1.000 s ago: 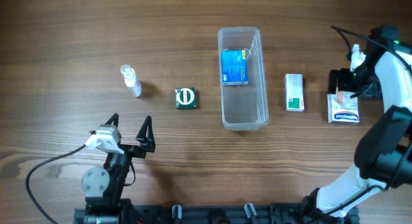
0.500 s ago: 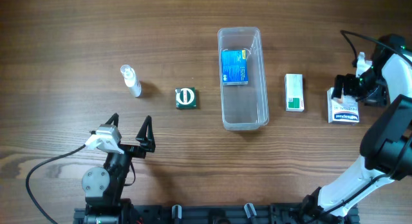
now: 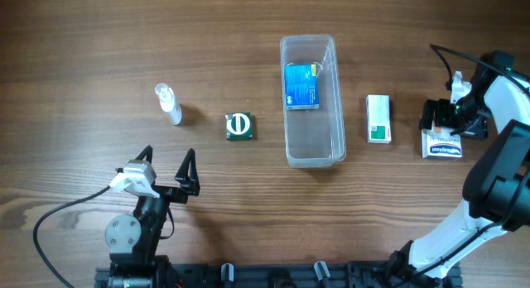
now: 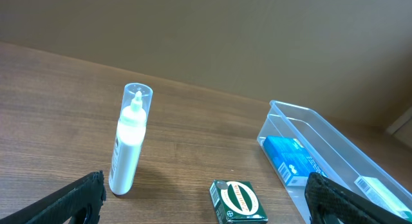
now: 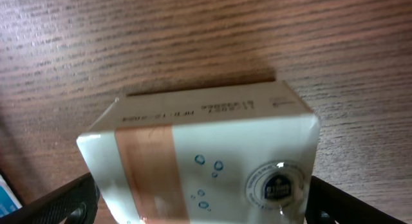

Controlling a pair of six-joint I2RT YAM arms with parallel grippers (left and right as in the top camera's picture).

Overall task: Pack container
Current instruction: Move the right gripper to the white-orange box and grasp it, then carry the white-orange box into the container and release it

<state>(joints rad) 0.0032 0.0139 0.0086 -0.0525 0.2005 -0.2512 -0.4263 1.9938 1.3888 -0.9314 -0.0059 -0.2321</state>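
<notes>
Overhead, a wooden table [image 3: 83, 40] seen from above, read from left to right. At the near left edge the left gripper [image 3: 168, 153] rests by its base, its two fingers spread fully apart with nothing between them. Beyond it stands a small white squeeze bottle [image 3: 168, 104] with a clear cap. Next comes a little dark green box [image 3: 238, 126] with a round white emblem on its top.

In the middle lies the container [image 3: 315, 143], a long clear plastic tub pointing away from the robot. A blue box [image 3: 302, 85] lies flat in its far half; the near half is bare.

Just right of the tub lies a green and white box [image 3: 378, 118]. At the far right is a white box [image 3: 441, 146] with blue print. The right gripper [image 3: 452, 122] hangs directly over it, fingers wide apart on either side and closed on nothing. In the right wrist view the box fills the frame between the two dark fingertips [image 5: 64, 205], showing a tan band and small blue droplets. Whether the fingers touch the box cannot be told.

The step in hand looks like picking up this white box. To do it well, keep the box centred between the fingers, come low enough to catch its sides, and close squarely so it does not twist. Afterwards, the bare near half of the tub looks like the natural place for it.
</notes>
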